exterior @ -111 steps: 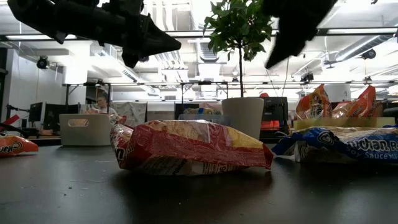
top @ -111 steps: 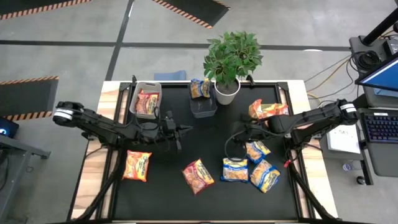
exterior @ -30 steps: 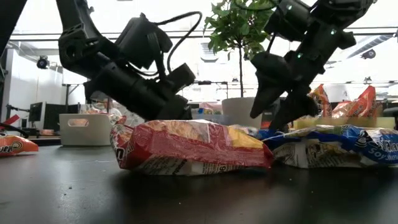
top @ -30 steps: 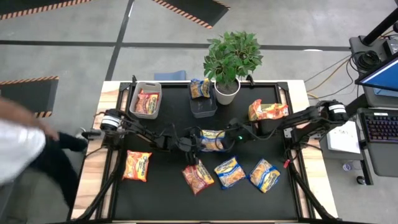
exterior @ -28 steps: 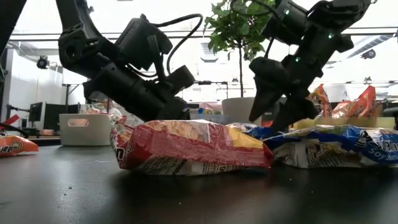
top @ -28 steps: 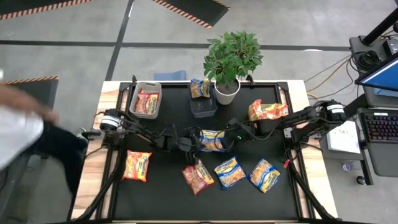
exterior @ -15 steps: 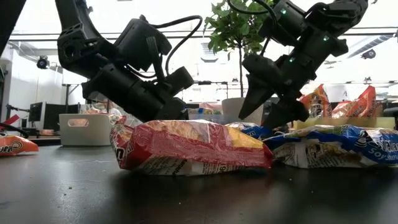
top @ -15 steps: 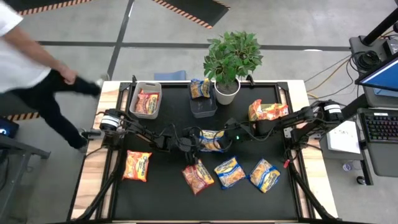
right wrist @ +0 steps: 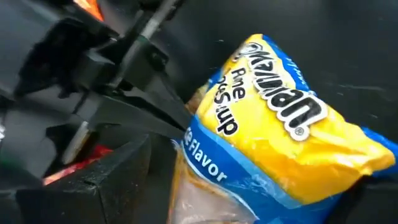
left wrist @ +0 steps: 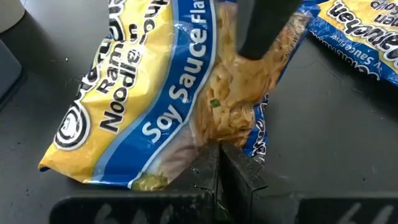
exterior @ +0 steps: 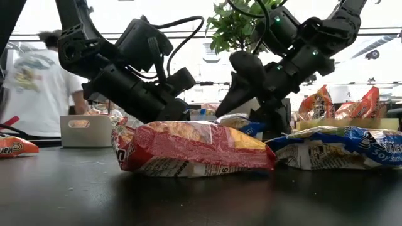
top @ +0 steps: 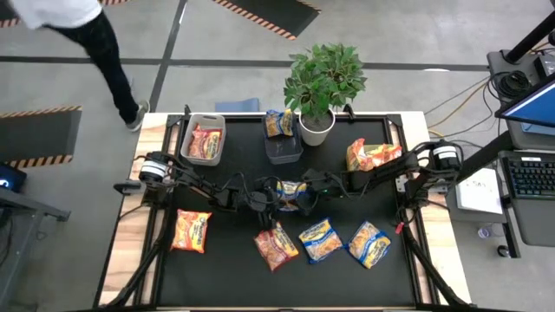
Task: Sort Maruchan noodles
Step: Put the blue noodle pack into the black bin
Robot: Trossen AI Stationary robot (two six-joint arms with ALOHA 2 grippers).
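pinching blue-yellow packet (top: 292, 194) end | left gripper (top: 270, 200) closed | packet lengthwise between arms | right gripper (top: 305, 186) wide

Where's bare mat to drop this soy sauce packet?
Free: near edge below the packet row, and between the grey bin and dark bin. Crowded: mat centre, where the left gripper pinches the soy packet with the right gripper alongside.

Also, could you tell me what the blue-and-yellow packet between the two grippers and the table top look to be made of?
The blue-and-yellow packet looks like thin glossy plastic film: it wrinkles, shines, and a clear patch shows the noodles inside. The left gripper is shut on its edge. The table top seems a black matte sheet, perhaps rubber or laminate; it gives only dull reflections.
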